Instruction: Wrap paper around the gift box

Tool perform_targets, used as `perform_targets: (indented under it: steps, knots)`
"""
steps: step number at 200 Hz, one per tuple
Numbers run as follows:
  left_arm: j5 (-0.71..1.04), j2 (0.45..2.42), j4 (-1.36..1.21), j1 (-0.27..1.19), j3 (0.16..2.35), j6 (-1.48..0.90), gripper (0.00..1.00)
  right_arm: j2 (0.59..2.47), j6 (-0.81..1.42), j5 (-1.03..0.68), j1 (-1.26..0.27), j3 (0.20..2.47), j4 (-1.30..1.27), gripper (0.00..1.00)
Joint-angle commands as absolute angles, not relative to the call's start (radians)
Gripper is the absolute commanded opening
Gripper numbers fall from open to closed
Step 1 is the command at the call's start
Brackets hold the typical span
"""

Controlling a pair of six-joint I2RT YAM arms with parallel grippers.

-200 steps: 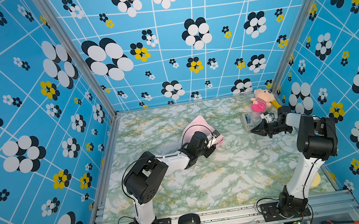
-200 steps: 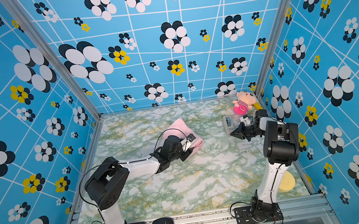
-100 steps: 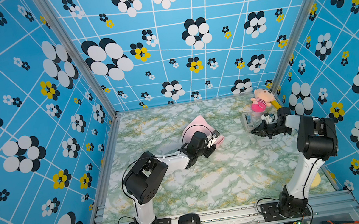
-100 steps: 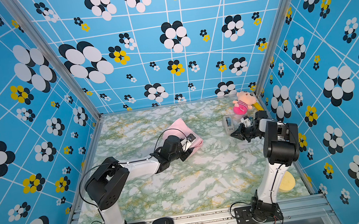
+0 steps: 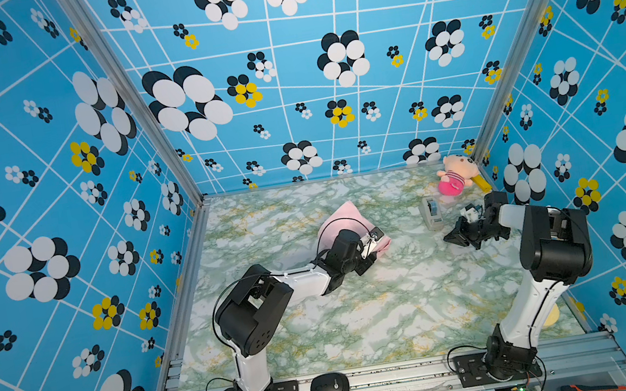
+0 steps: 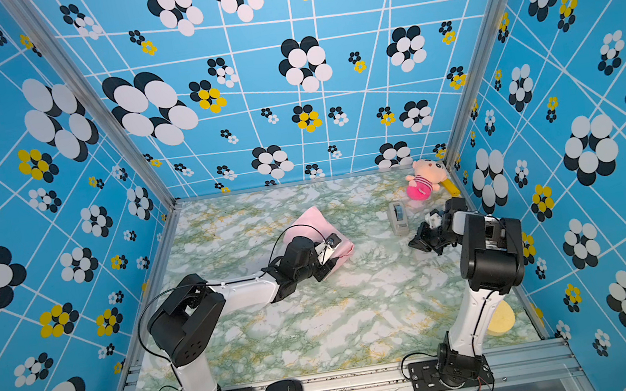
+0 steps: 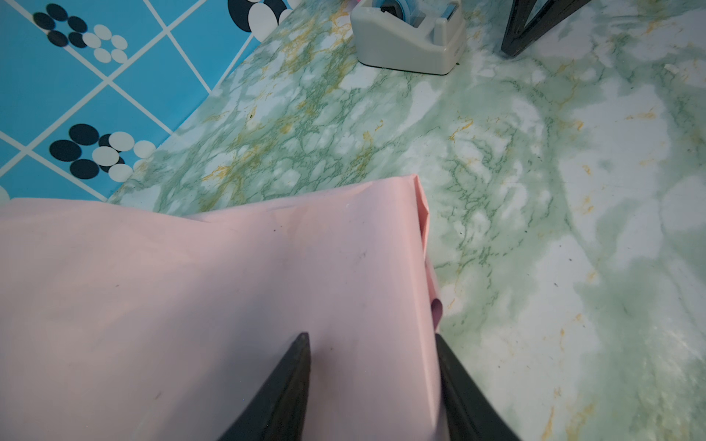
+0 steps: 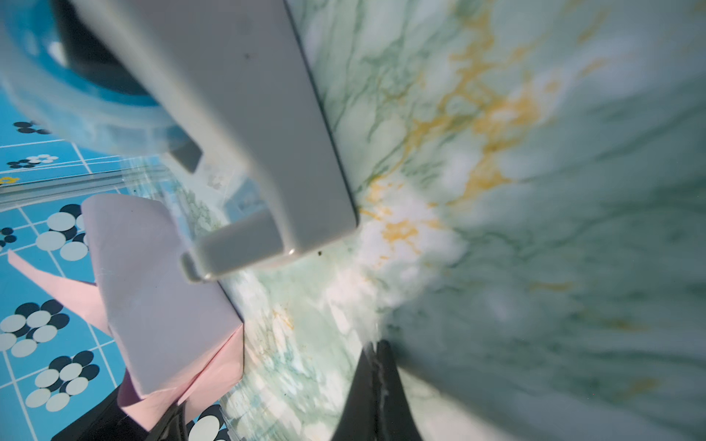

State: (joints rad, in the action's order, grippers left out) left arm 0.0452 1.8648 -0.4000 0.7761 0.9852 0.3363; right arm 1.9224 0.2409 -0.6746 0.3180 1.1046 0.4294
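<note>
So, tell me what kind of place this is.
Probably a robot test booth: the left arm and right arm are bolted to a metal rail, and flower-print panels wall in a marble-print table.

left tool (image 7: 368,338) jaws apart, arm stretched forward; right tool (image 5: 448,236) closed

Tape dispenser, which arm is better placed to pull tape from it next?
Probably right: the right pincer, shut, sits beside the tape dispenser, while the left pincer rests on the folded paper.
</note>
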Motion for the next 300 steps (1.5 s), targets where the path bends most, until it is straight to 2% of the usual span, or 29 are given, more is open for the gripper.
perform_targets:
  steps: [1,31,87,119,168,192,244,281,300]
  knots:
    - [0.038,1.939,-0.189,0.761,0.950,0.309,0.50,1.818,0.191,-0.780,0.309,1.049,0.387,0.00]
    - [0.050,1.942,-0.196,0.757,0.944,0.299,0.50,1.673,0.194,-0.935,0.259,0.916,0.176,0.00]
    - [0.078,1.944,-0.211,0.745,0.934,0.279,0.50,1.521,0.179,-0.971,0.012,0.734,-0.218,0.00]
    - [0.093,1.948,-0.212,0.744,0.933,0.273,0.50,1.541,0.158,-0.963,-0.072,0.755,-0.255,0.00]
    - [0.096,1.957,-0.209,0.741,0.930,0.273,0.50,1.603,0.387,-0.790,-0.227,0.603,-0.658,0.00]
    - [0.098,1.960,-0.204,0.742,0.933,0.274,0.50,1.672,0.425,-0.773,-0.282,0.571,-0.792,0.00]
    - [0.090,1.957,-0.193,0.742,0.935,0.284,0.50,1.804,0.452,-0.779,-0.291,0.483,-1.129,0.00]
    - [0.087,1.957,-0.188,0.742,0.939,0.287,0.50,1.857,0.466,-0.759,-0.293,0.482,-1.185,0.00]
    - [0.087,1.957,-0.186,0.741,0.940,0.288,0.50,1.846,0.437,-0.750,-0.292,0.494,-1.119,0.00]
